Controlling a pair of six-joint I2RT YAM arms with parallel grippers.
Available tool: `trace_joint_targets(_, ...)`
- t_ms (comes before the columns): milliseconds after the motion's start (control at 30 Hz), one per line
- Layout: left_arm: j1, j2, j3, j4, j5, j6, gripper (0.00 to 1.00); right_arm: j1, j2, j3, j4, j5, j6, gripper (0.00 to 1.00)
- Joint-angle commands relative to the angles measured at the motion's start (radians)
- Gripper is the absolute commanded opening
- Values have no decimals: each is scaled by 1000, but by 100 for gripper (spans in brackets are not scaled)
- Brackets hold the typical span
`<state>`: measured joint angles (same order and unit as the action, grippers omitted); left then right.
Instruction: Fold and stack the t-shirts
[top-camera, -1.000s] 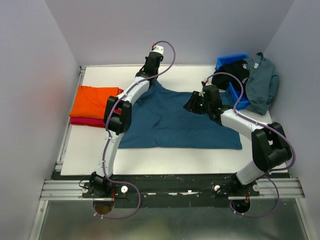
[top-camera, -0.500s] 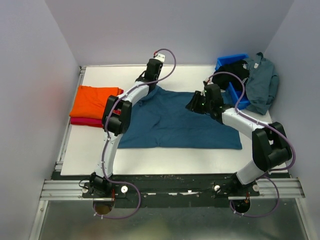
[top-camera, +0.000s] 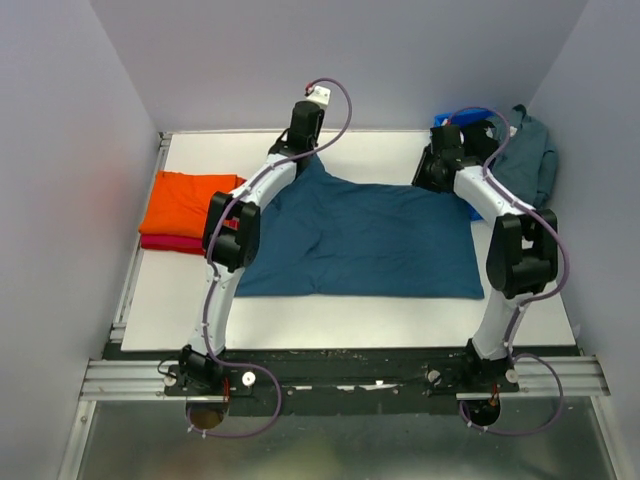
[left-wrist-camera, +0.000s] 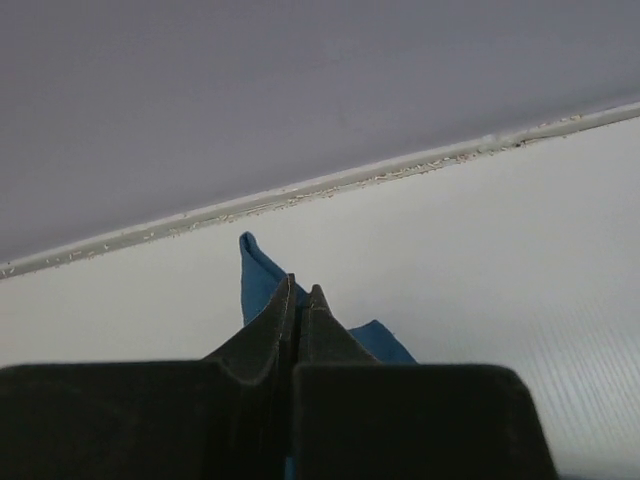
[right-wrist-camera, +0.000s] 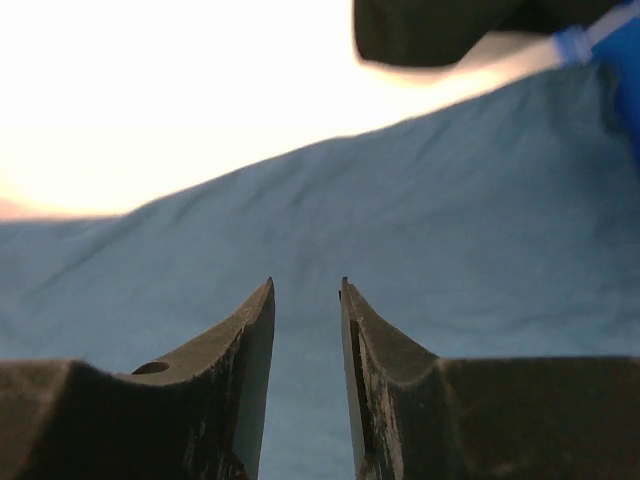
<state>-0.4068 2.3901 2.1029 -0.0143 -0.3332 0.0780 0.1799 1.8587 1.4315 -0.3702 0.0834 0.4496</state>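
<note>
White table (top-camera: 170, 300), grey walls. My left gripper (left-wrist-camera: 302, 295) is pinched tight on the far corner of the teal t-shirt (top-camera: 370, 240). My right gripper (right-wrist-camera: 306, 292), narrowly parted, hovers just above the same shirt, which spreads toward my bases.

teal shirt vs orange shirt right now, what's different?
The dark teal shirt is spread open mid-table; the orange shirt is folded into a compact rectangle at the left edge. Orange sits on a folded red shirt; teal lies straight on the table. The left gripper is shut on teal's far edge; nothing holds orange. Both are plain cloth.
</note>
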Motion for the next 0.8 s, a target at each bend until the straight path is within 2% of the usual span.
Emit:
trace_joint_targets(0, 37, 5, -21, -41, -53, -20, 0, -16, 126, 193, -223, 139, -89, 41)
trace_joint_targets(133, 72, -8, -47, -32, -55, -21, 0, -23, 201, 318, -246, 177, -121, 43)
trace_joint_targets(500, 108, -16, -104, -18, -87, 12, 0, -137, 488, 714, -464, 182, -166, 43)
trace_joint_targets(767, 112, 3, -96, -36, -82, 22, 0, -138, 602, 861, -502, 185, -207, 45)
